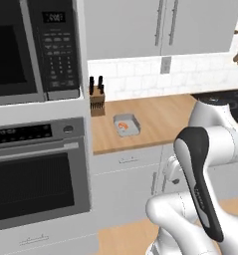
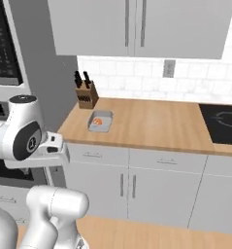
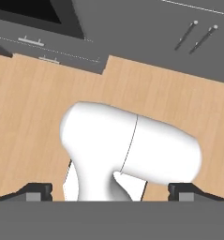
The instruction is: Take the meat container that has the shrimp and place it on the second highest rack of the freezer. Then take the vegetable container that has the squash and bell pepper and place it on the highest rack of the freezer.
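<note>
The meat container [image 1: 127,124] [image 2: 100,121] is a small grey tray on the wooden counter [image 1: 160,122] [image 2: 151,121], close to the knife block. A small orange-red shrimp [image 1: 123,127] [image 2: 98,121] lies in it. My gripper [image 3: 110,191] hangs low in front of the base, far from the tray, and points down at the wooden floor. Its fingertips [image 3: 39,190] stand wide apart, open, with nothing between them. The vegetable container, the squash, the bell pepper and the freezer are out of view.
A knife block [image 1: 97,98] [image 2: 86,93] stands at the counter's back left. The grey oven tower [image 1: 36,169] with a microwave [image 1: 21,45] rises left of the counter. A black cooktop [image 2: 223,121] lies at the right. Grey cabinets run above and below the counter.
</note>
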